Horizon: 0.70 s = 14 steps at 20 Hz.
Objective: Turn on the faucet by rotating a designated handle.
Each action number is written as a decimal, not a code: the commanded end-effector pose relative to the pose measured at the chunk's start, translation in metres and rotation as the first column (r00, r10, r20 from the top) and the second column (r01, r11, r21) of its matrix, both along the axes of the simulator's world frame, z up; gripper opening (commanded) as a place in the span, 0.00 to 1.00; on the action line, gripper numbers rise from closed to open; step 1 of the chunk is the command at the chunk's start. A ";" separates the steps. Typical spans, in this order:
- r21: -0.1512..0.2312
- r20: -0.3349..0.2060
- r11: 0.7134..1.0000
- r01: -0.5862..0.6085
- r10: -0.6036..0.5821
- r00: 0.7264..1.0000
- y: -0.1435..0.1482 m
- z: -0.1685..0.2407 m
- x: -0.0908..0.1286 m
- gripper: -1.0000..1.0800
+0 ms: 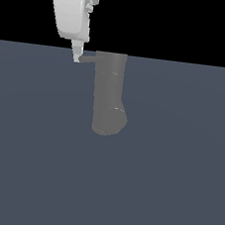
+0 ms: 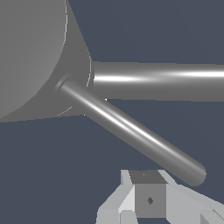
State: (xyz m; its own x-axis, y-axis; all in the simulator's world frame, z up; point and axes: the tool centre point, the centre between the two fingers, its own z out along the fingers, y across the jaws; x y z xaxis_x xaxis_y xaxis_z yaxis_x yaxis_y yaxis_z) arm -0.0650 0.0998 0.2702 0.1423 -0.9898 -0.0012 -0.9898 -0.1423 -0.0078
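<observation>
Hovering beside the faucet [image 1: 109,96], the gripper [image 1: 77,56] sits just at the handle's [image 1: 87,59] tip; whether its fingers [image 2: 148,199] are apart cannot be told.

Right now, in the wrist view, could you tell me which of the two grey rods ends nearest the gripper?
The diagonal rod: its rounded tip ends beside the gripper; the horizontal rod lies farther off.

Flat, even simulator lighting; both renders sharp, without blur or cast shadows. Black backdrop fills the exterior view's upper frame. Bright glare streaks run along the thin grey rod handle [image 2: 131,129] in the wrist view.
</observation>
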 end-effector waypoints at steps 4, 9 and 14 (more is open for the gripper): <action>-0.002 -0.006 1.000 0.023 -0.023 1.000 -0.029 0.000 -0.013 0.00; -0.002 -0.007 1.000 0.024 -0.024 1.000 -0.044 0.000 -0.024 0.00; -0.003 -0.004 1.000 0.007 -0.007 1.000 -0.047 0.000 -0.022 0.00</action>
State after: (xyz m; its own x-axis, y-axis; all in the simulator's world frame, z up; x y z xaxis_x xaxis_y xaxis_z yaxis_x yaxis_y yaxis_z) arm -0.0883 0.0661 0.2701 0.1496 -0.9887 0.0007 -0.9887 -0.1496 -0.0037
